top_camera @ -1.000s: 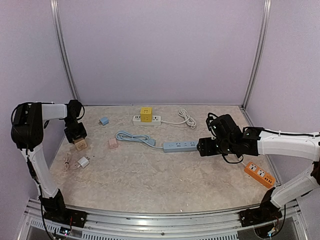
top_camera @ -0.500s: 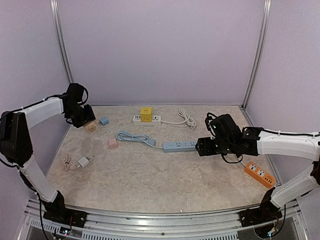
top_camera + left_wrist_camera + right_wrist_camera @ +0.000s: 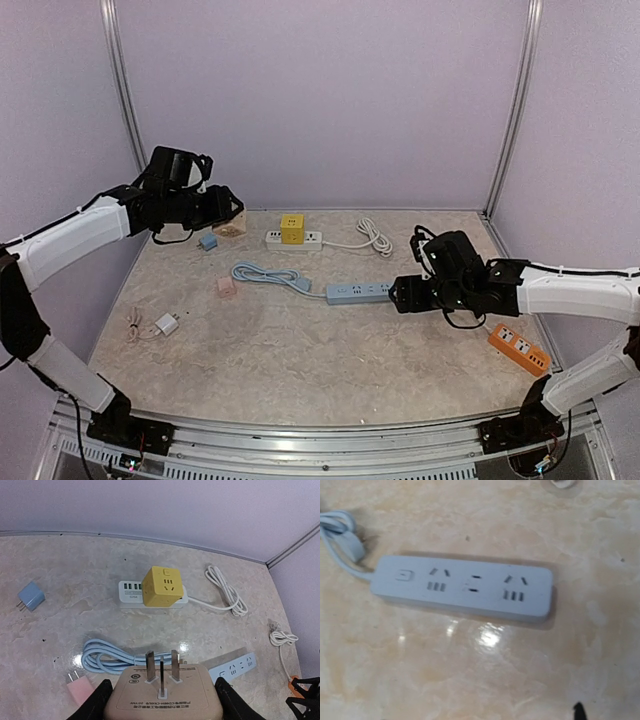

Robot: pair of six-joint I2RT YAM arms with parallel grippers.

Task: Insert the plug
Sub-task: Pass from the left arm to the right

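My left gripper hangs above the table's back left, shut on a beige plug. Its three metal prongs point up, from the face turned toward the wrist camera. A black finger presses on each side of the plug. The light blue power strip lies flat at the table's middle, sockets up, and fills the right wrist view. My right gripper sits low at the strip's right end, open. Only one black fingertip shows, and nothing lies between the jaws.
The strip's blue cable is coiled to its left. A yellow cube socket sits on a white strip at the back, with a white cord. A blue adapter, a pink adapter and a white charger lie left. An orange strip lies right.
My left arm has lifted the beige plug from the table's left edge and swung it up and to the right. The right arm has stayed by the strip.
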